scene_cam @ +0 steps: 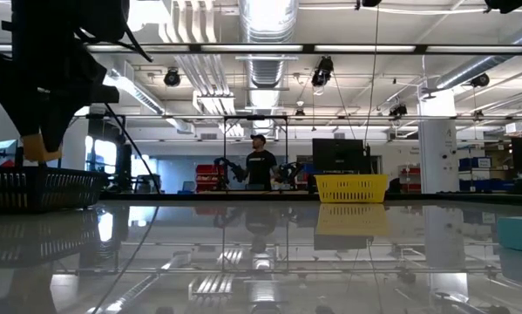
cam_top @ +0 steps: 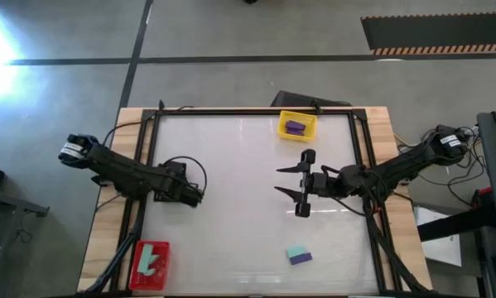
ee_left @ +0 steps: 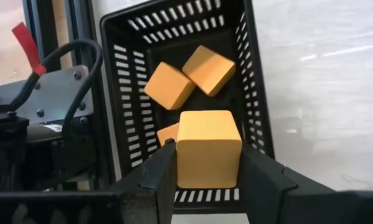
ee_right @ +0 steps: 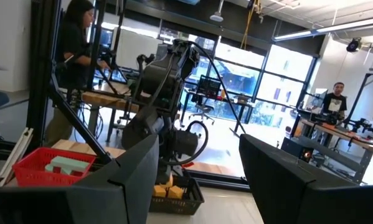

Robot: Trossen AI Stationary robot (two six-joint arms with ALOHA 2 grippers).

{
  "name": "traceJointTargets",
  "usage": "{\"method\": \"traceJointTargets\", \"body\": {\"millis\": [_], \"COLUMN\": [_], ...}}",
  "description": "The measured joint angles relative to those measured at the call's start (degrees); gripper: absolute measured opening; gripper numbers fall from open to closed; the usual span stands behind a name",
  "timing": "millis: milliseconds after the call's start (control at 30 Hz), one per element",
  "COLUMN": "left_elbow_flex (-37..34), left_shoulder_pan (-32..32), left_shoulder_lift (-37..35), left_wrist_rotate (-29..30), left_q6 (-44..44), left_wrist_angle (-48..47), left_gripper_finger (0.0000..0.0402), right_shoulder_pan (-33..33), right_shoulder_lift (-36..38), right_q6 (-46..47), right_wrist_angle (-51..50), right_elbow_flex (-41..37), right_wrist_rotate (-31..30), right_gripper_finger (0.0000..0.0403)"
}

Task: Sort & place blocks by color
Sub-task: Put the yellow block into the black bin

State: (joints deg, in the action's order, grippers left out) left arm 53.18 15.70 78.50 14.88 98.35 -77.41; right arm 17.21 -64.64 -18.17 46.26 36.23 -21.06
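Note:
My left gripper (ee_left: 208,163) hangs over the black tray (ee_left: 251,74) at the table's left side and is shut on an orange cube (ee_left: 208,146). Three more orange cubes (ee_left: 169,85) lie in that tray. In the high view the left arm (cam_top: 190,195) hides the tray. My right gripper (cam_top: 278,181) is open above the middle of the table and touches nothing. Two purple bars lie in the yellow tray (cam_top: 284,121). Mint-teal bars (cam_top: 151,258) lie in the red tray (cam_top: 135,281). A teal bar and a purple bar (cam_top: 299,255) rest side by side on the table near its near edge. My left gripper pinches the orange cube between its two fingers, one on each of two opposite side faces (ee_left: 181,163). The fingers come from above, pointing down. The cube is level and lifted clear, above the other cubes in the black tray.
The black frame rails (cam_top: 148,165) run along the table's sides and far edge. Cables loop beside the left arm (cam_top: 185,165). A wide stretch of white table lies between the two arms. People stand in the room beyond the table (scene_cam: 260,166).

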Motion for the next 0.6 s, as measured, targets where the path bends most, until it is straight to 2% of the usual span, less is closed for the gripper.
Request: {"method": "traceJointTargets", "body": {"millis": [433, 600], "left_elbow_flex": [-0.8, -2.7], "left_shoulder_pan": [0.0, 0.0], "left_shoulder_lift": [0.0, 0.0], "left_wrist_rotate": [-0.9, -0.9], "left_q6": [0.2, 0.4], "left_wrist_angle": [0.0, 0.4], "left_gripper_finger": [0.0125, 0.0150], "right_shoulder_pan": [0.0, 0.0], "right_shoulder_lift": [0.0, 0.0], "right_q6": [0.0, 0.0], "right_wrist_angle": [-0.1, -0.2], "right_elbow_flex": [0.0, 0.0], "right_wrist_rotate": [0.0, 0.0], "right_gripper_finger": [0.0215, 0.0215]}}
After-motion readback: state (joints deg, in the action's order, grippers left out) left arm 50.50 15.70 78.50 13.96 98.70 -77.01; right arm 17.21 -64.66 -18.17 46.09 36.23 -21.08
